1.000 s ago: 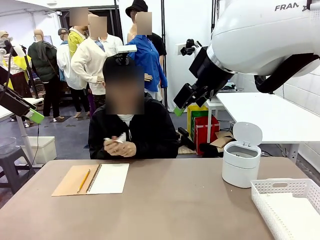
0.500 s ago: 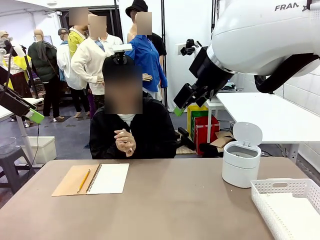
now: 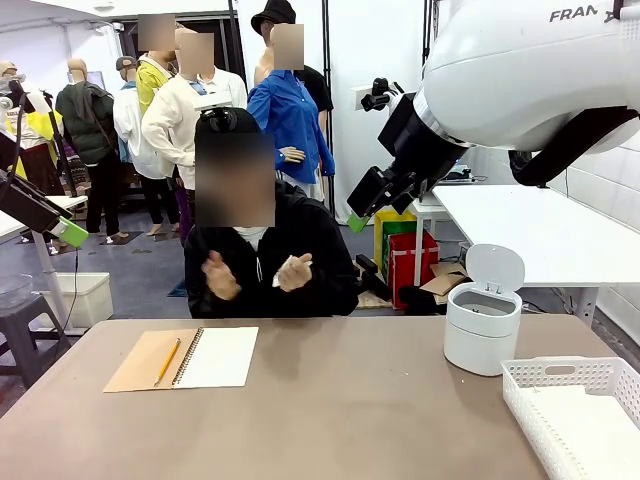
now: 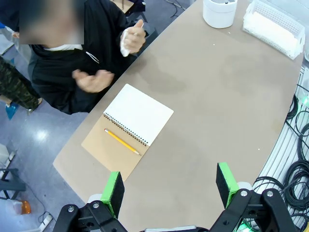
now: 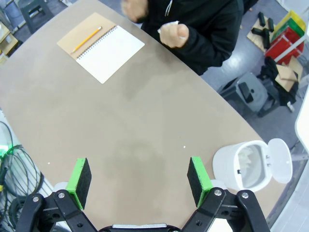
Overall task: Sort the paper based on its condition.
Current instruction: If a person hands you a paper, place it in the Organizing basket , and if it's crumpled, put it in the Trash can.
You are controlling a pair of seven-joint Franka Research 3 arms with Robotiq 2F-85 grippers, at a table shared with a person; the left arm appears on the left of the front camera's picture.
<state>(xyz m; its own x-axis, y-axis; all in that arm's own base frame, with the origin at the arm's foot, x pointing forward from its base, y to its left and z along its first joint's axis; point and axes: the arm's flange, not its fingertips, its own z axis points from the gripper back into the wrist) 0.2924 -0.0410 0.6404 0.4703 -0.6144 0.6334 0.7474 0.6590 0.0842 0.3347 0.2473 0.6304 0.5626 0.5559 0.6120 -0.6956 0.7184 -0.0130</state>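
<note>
A crumpled wad of white paper [image 3: 285, 270] sits in one raised hand of the person across the table; it shows too as the paper [image 4: 125, 42] in the left wrist view and the paper [image 5: 165, 27] in the right wrist view. My left gripper [image 4: 170, 188] hangs open high above the table's near left, with a spiral notebook [image 4: 140, 113] ahead of it. High over the table's middle, my right gripper [image 5: 139, 175] is open as well, with nothing between its fingers. Both arms are far from the paper.
The open notebook [image 3: 215, 357] with a yellow pencil [image 3: 167, 361] lies at the left. A small white bin [image 3: 483, 325] with its lid up stands at the right. A white lattice basket [image 3: 575, 375] with flat white contents sits at the near right corner.
The person's hands, clasped together at the chest before, have parted; one now holds the crumpled paper up. Neither arm has moved.
</note>
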